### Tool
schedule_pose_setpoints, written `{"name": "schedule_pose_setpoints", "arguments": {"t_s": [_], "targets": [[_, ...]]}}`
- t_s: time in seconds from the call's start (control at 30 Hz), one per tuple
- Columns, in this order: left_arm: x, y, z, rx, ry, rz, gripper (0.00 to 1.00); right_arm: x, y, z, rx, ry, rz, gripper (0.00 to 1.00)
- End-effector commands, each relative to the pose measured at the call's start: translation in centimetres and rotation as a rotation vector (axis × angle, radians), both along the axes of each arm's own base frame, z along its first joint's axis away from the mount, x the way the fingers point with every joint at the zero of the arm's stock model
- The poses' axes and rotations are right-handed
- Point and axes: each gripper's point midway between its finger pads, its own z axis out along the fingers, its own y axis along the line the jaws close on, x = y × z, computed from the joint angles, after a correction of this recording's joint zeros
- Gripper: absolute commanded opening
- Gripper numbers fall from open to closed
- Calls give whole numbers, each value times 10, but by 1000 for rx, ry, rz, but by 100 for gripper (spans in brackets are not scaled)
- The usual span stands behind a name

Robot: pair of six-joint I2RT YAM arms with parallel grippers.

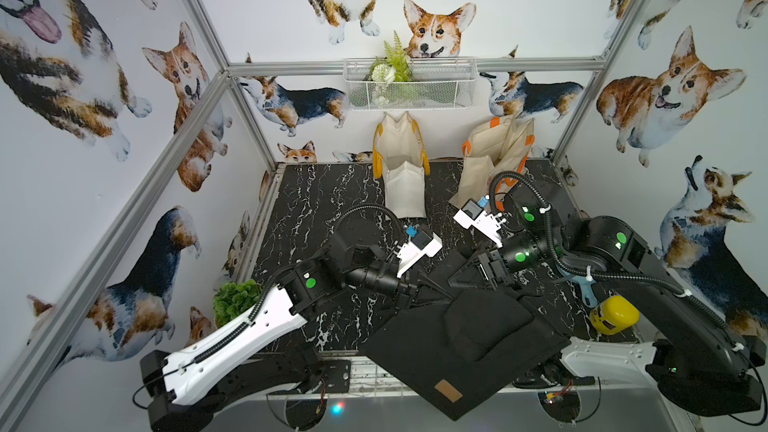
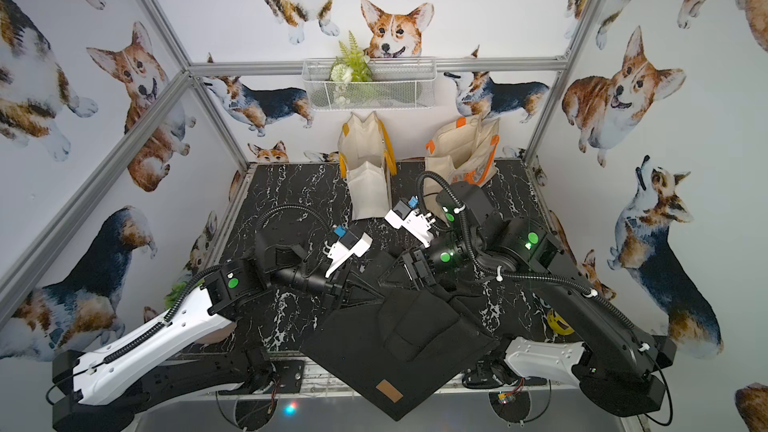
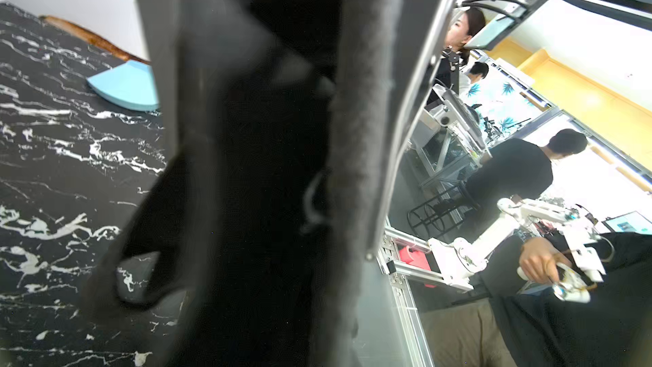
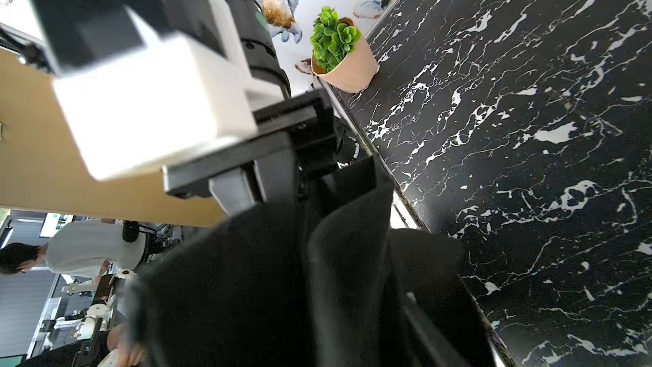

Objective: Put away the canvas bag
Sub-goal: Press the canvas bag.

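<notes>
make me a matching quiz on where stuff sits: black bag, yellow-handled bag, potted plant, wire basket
Things:
1 black bag
2 yellow-handled bag
3 potted plant
4 wire basket

Places:
a hung up above the table's back edge
b hanging over the table's front edge
c at the table's left edge
d standing open at the back of the table

Pairs: 1-b, 2-d, 3-c, 4-a
</notes>
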Motion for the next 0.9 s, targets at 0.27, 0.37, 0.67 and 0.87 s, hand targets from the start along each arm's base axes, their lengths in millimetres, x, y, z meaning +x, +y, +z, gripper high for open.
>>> {"name": "schedule_pose_setpoints", "arguments": {"t_s": [0.27,0.37,0.67,0.87], "targets": [[16,49,39,-200,-34,6,0,9,-78,-9,-19,-286,-287,99],[23,58,42,-208,-35,33,0,14,-99,1,53,-336,-419,100],[29,60,47,-207,-30,35,0,18,-141,-9,220,-352,-669,100],[35,56,41,-195,1,32,0,13,-136,-26,191,-297,-639,100]]}}
